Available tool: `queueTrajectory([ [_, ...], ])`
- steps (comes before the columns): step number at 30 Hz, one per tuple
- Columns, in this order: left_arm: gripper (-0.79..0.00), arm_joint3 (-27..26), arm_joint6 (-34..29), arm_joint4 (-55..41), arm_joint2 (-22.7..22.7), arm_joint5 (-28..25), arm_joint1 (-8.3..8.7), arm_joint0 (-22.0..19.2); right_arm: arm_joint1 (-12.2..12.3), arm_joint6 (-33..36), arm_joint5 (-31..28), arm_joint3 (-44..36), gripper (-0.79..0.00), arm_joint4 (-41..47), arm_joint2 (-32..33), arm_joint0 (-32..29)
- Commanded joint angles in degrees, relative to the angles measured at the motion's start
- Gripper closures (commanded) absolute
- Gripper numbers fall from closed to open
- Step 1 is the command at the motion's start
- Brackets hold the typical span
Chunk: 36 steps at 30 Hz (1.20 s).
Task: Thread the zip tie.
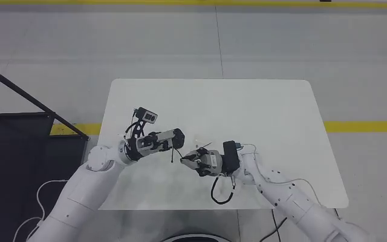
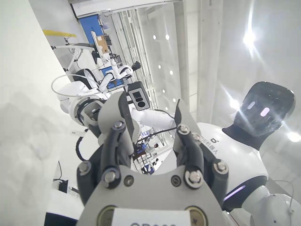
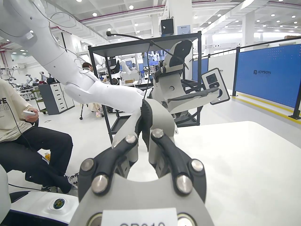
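One zip tie [image 3: 150, 44], two grippers, one white surface [image 1: 272, 121]. The zip tie is black and thin, up in the air above the surface, between the two grippers. Left gripper [image 2: 149, 104]: jaws wide apart. A thin black strand crosses the gap and touches one finger [image 2: 181, 118]. From the right wrist view the tie lies across that gripper's black finger pad [image 3: 180, 50], with its head end curving away. Right gripper [image 3: 144, 105]: closed, jaws together, pinching a thin black strand that rises from its tips to the tie. In the top view the grippers sit just beside each other, apart.
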Motion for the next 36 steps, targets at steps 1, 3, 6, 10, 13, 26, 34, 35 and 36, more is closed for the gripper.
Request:
queueTrajectory([
  [1, -0.391, 0.17, -0.41, -0.18, 0.10, 0.11, -0.22, -0.15, 0.00, -0.06, 0.06, 0.18, 0.000, 0.05, -0.15, 0.14],
  [3, -0.385, 0.27, -0.78, -0.40, 0.10, 0.31, -0.37, -0.24, 0.01, -0.05, 0.05, 0.34, 0.000, 0.14, -0.27, 0.22],
  [6, -0.376, 0.42, -1.36, -1.01, -0.04, 0.58, -0.65, -0.30, -0.02, 0.07, -0.06, 0.65, 0.000, 0.43, -0.48, 0.41],
  [10, -0.317, 0.64, -2.08, -1.98, -0.43, 1.02, -0.94, -0.24, -0.09, 0.17, -0.17, 1.15, 0.000, 0.74, -0.62, 0.59],
  [13, -0.292, 0.82, -2.69, -2.25, -0.83, 1.27, -1.10, -0.19, -0.19, 0.14, -0.13, 1.59, 0.000, 0.95, -0.66, 0.71],
  [26, 0.000, 1.07, -3.00, -1.45, -1.98, 1.96, -1.86, 0.04, -0.53, 0.16, -0.15, 2.41, 0.000, 1.37, -0.63, 0.87],
  [34, 0.000, 1.09, -2.63, -0.73, -2.92, 1.39, -2.30, -0.01, -0.34, -0.35, 0.35, 1.68, 0.000, 1.63, 0.02, 0.37],
  [35, 0.000, 1.22, -2.51, -0.63, -3.11, 1.30, -2.33, 0.04, -0.26, -0.51, 0.51, 1.30, 0.000, 1.71, 0.13, 0.18],
  [36, 0.000, 1.30, -2.50, -0.49, -3.23, 1.24, -2.35, 0.05, -0.18, -0.61, 0.61, 1.06, 0.000, 1.77, 0.22, 0.07],
])
